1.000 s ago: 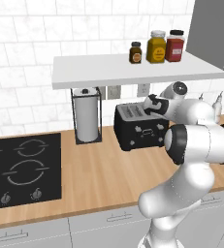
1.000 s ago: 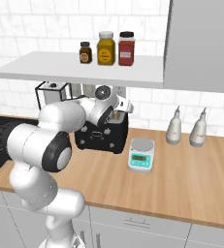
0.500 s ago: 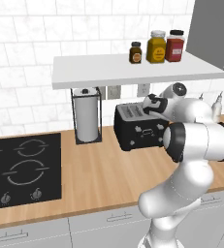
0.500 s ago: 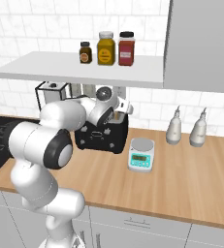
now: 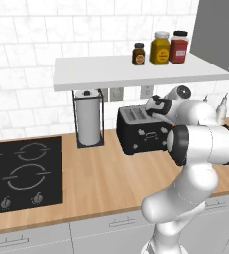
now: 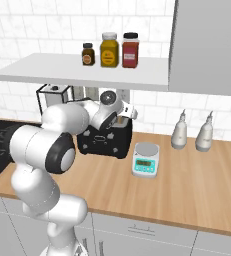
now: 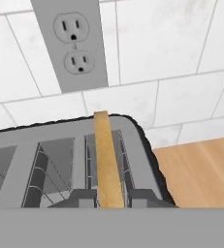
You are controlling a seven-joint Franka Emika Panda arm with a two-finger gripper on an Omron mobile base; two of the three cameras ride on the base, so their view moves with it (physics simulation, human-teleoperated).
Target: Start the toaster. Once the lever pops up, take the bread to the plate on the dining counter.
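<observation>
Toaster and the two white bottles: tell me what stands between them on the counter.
In the right base view, a small white kitchen scale sits on the wood counter between the toaster and the two white bottles.

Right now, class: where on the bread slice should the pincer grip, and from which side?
Grip the bread by its exposed top edge, coming straight down from above. It stands upright in a slot of the toaster, so only that thin edge is reachable, pinched across its flat faces.

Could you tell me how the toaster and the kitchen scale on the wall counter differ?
The toaster is black, boxy and tall; the kitchen scale is white, low and flat. The toaster has slots on top, one holding a bread slice; the kitchen scale has a round platform with a small display in front. Both stand on the wooden counter.
</observation>
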